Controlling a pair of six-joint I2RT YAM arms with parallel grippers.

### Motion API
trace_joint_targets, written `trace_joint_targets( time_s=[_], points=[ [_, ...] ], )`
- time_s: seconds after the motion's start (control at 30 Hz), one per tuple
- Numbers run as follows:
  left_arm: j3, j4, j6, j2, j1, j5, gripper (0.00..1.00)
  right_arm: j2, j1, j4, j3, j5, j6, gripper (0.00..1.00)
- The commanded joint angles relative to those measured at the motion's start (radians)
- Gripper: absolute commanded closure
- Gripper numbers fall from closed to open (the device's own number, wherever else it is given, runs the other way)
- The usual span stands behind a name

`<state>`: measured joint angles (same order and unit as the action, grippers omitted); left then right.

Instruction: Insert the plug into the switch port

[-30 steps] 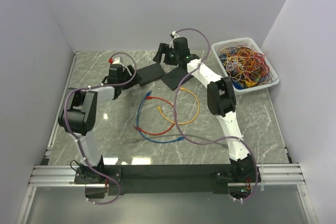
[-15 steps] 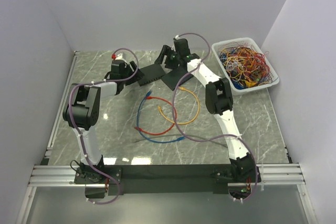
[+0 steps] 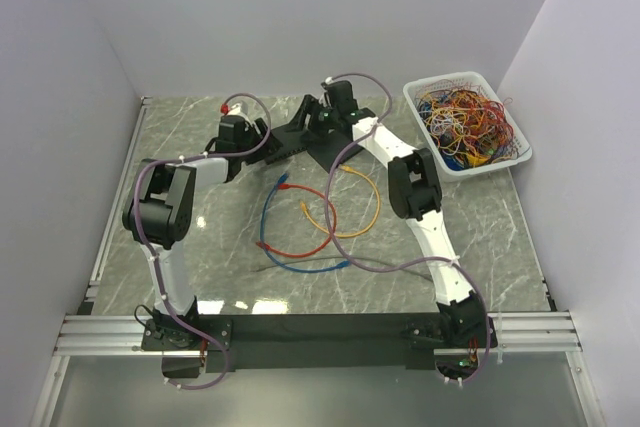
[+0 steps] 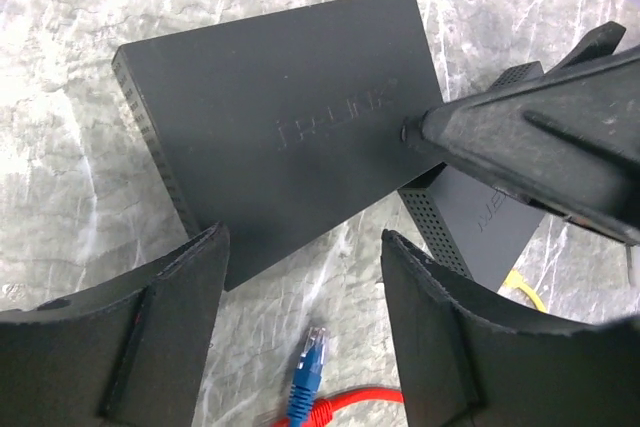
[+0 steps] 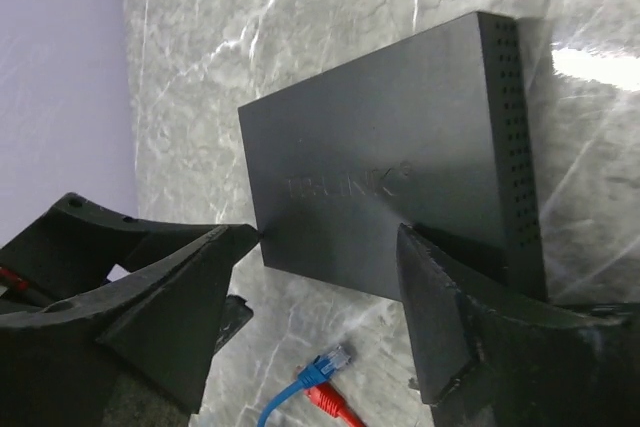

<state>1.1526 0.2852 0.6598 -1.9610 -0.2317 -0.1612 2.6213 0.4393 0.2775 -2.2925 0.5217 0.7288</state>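
Note:
The black TP-LINK switch (image 3: 288,137) lies flat at the back of the table and also shows in the left wrist view (image 4: 290,137) and the right wrist view (image 5: 380,187). Its ports are visible along its near edge. A blue plug (image 4: 310,362) lies on the marble just in front of it, beside a red plug (image 5: 335,407). My left gripper (image 4: 305,247) is open and empty, just above the switch's near edge and the blue plug. My right gripper (image 5: 330,237) is open and empty over the switch. One of its fingers (image 4: 540,137) touches the switch's top.
A second black box (image 3: 330,152) lies right of the switch. Blue (image 3: 300,267), red (image 3: 290,242) and yellow (image 3: 355,209) cables loop across the middle of the table. A white basket (image 3: 520,152) of tangled wires stands at the back right.
My right gripper has moved left and down onto the switch. My left gripper has moved right, closer to the switch's left end. The cables have not moved.

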Motion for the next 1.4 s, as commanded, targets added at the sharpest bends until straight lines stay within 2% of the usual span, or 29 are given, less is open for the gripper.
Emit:
trace_joint_targets(
  time_s=[0.0, 0.1, 0.13, 0.17, 0.27, 0.33, 0.43, 0.5, 0.53, 0.57, 0.67, 0.77, 0.83, 0.93, 1.13, 1.23, 1.37],
  points=[
    [-0.016, 0.003, 0.005, 0.017, -0.001, 0.002, 0.32, -0.032, 0.010, 0.022, 0.054, 0.018, -0.014, 0.29],
    [-0.025, -0.003, -0.034, 0.062, 0.000, 0.047, 0.31, -0.136, -0.001, -0.059, 0.195, -0.017, -0.020, 0.33],
    [-0.010, -0.027, -0.051, 0.068, 0.003, 0.075, 0.30, -0.212, -0.008, -0.146, 0.250, -0.023, -0.017, 0.34],
    [0.037, -0.046, -0.066, 0.068, 0.003, 0.080, 0.30, -0.245, -0.011, -0.190, 0.340, -0.034, -0.016, 0.35],
    [0.166, -0.121, -0.120, 0.027, 0.011, 0.112, 0.30, -0.326, -0.027, -0.256, 0.410, -0.080, -0.031, 0.35],
    [0.223, -0.153, -0.123, -0.002, 0.026, 0.127, 0.30, -0.325, -0.037, -0.222, 0.394, -0.106, -0.037, 0.35],
    [0.300, -0.187, -0.086, -0.064, 0.058, 0.109, 0.30, -0.235, -0.068, -0.117, 0.266, -0.134, -0.023, 0.35],
    [0.320, -0.182, -0.063, -0.107, 0.071, 0.078, 0.30, -0.169, -0.085, -0.057, 0.121, -0.144, -0.003, 0.36],
    [0.323, -0.181, -0.058, -0.131, 0.075, 0.072, 0.30, -0.086, -0.089, 0.024, 0.060, -0.144, 0.001, 0.36],
    [0.326, -0.178, -0.054, -0.140, 0.075, 0.059, 0.30, -0.043, -0.090, 0.070, -0.078, -0.143, 0.006, 0.36],
    [0.323, -0.170, -0.043, -0.177, 0.075, 0.028, 0.31, 0.068, -0.093, 0.176, -0.200, -0.126, 0.015, 0.38],
    [0.315, -0.164, -0.034, -0.197, 0.074, 0.012, 0.31, 0.059, -0.085, 0.187, -0.142, -0.144, 0.006, 0.39],
    [0.311, -0.172, -0.022, -0.200, 0.071, 0.005, 0.31, 0.083, -0.079, 0.245, -0.162, -0.128, 0.000, 0.39],
    [0.297, -0.175, -0.005, -0.191, 0.058, -0.001, 0.31, 0.120, -0.050, 0.313, -0.222, -0.037, -0.009, 0.45],
    [0.253, -0.152, 0.024, -0.168, 0.020, -0.003, 0.31, 0.146, 0.036, 0.217, -0.170, 0.165, 0.053, 0.46],
    [0.202, -0.147, 0.046, -0.128, 0.012, -0.008, 0.33, 0.152, 0.082, 0.212, -0.168, 0.155, 0.073, 0.49],
    [0.025, -0.141, 0.092, -0.015, 0.011, 0.012, 0.34, 0.141, 0.131, 0.213, -0.105, 0.155, 0.055, 0.51]
  ],
)
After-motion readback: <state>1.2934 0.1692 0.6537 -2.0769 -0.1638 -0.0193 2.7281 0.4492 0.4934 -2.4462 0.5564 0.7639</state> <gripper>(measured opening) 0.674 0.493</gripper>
